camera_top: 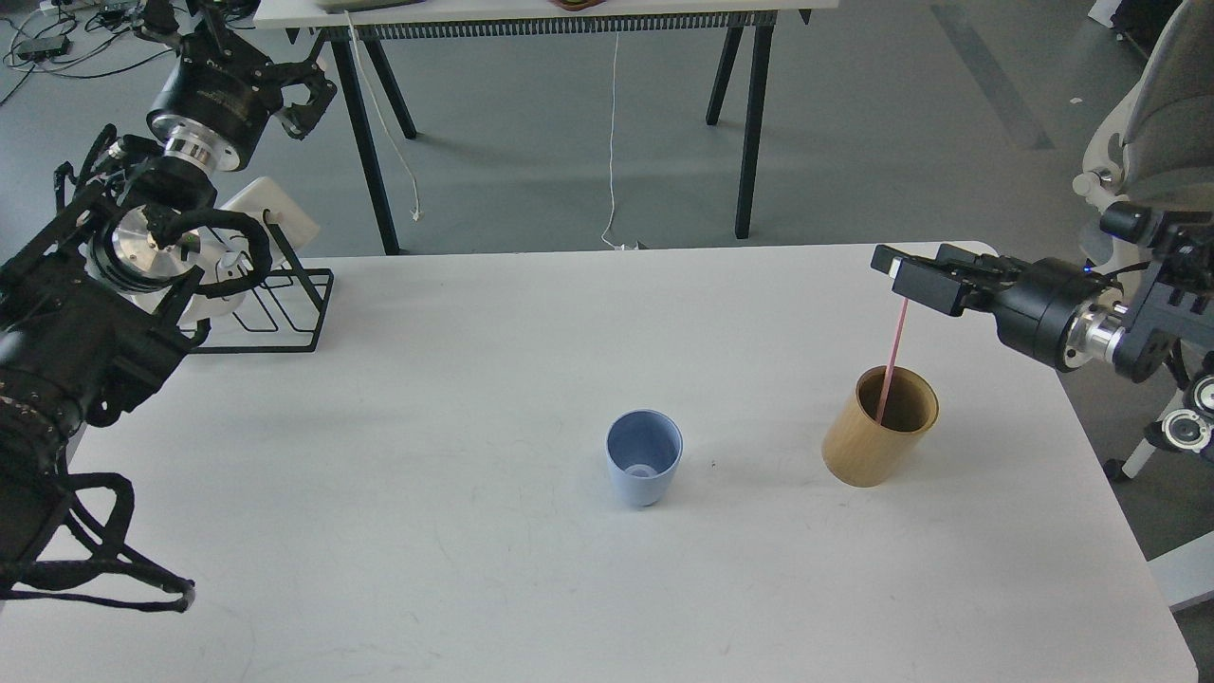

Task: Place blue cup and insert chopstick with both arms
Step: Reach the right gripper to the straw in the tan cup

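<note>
grey floor (854, 123) beyond the white table (474, 569). second table on black legs (749, 123) at rear; white cable (613, 142) hangs from it. pale chair (1162, 104) at right.

Soft, even daylight; faint shadows fall on the white rectangular table (474, 569) beside standing things. Sharp focus, no glare.

— What sits on the white tabletop (427, 379)?
— 3 things: the blue cup (644, 457) mid-table, a tan holder (878, 427) toward the right edge, a black wire rack (275, 308) at the far-left corner.
</note>
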